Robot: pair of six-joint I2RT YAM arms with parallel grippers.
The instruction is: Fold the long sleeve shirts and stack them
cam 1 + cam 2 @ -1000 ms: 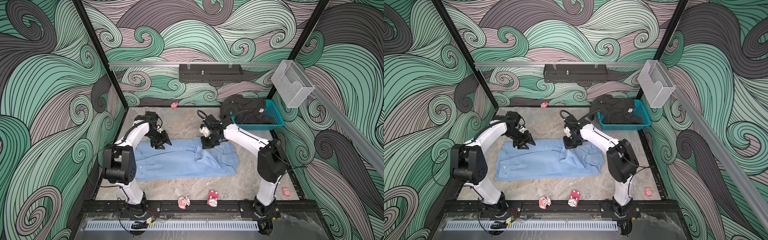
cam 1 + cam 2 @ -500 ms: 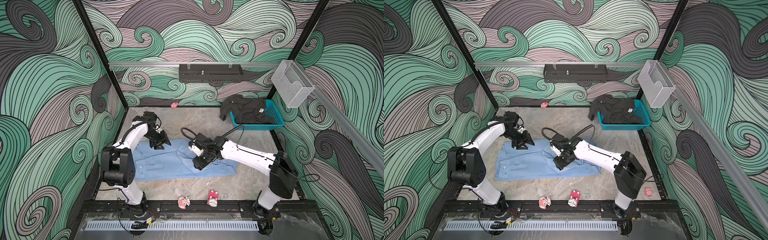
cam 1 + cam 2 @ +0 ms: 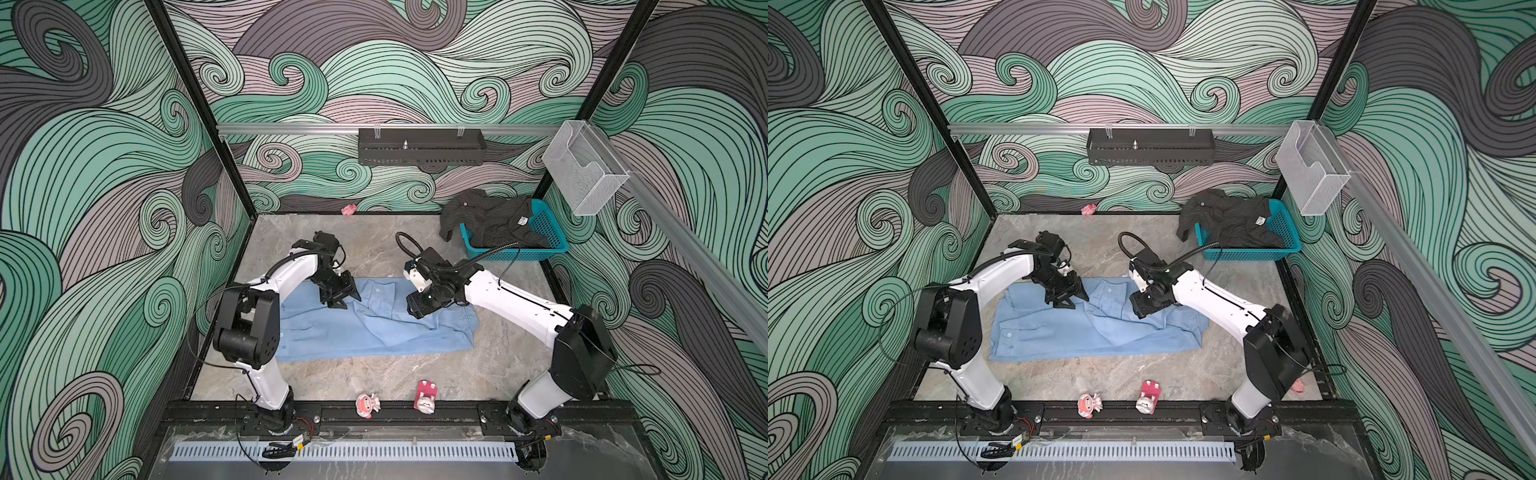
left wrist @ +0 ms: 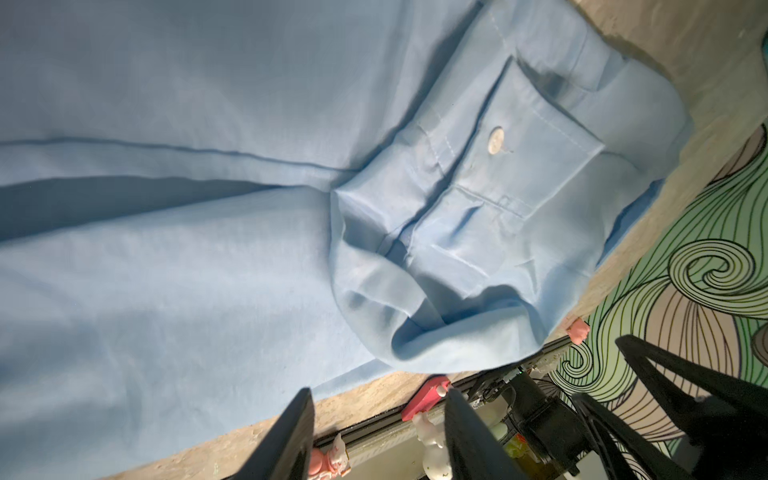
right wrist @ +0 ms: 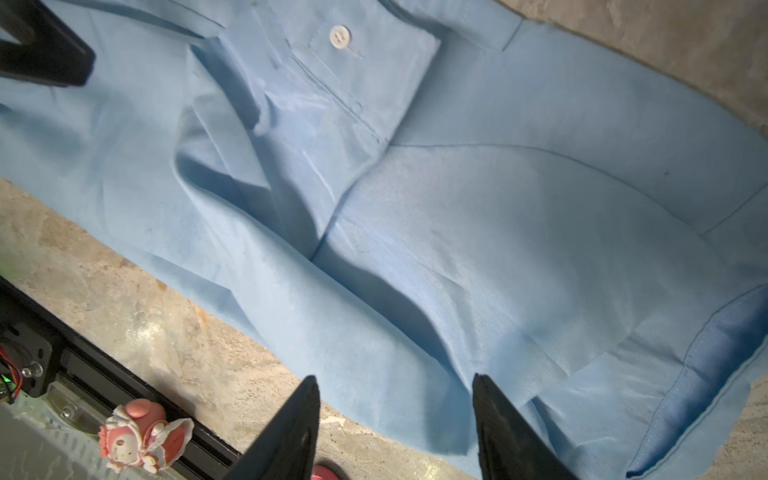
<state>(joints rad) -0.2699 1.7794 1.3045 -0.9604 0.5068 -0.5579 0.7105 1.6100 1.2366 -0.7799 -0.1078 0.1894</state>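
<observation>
blue shirt (image 3: 374,328): table centre, sleeve laid in, folding unfinished | black shirt (image 3: 490,220): heaped in basket (image 3: 552,249), 1 o'clock, unfolded | left gripper (image 3: 345,300), right gripper (image 3: 417,309): both spread, empty | stacking not begun

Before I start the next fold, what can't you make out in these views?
- Black shirt: lower part hidden inside the basket, both top views; tag too small to read.
- Blue shirt: far edge partly covered by the left end effector, both top views.
- Wrist views: blue shirt cut off by the frame edges.
</observation>
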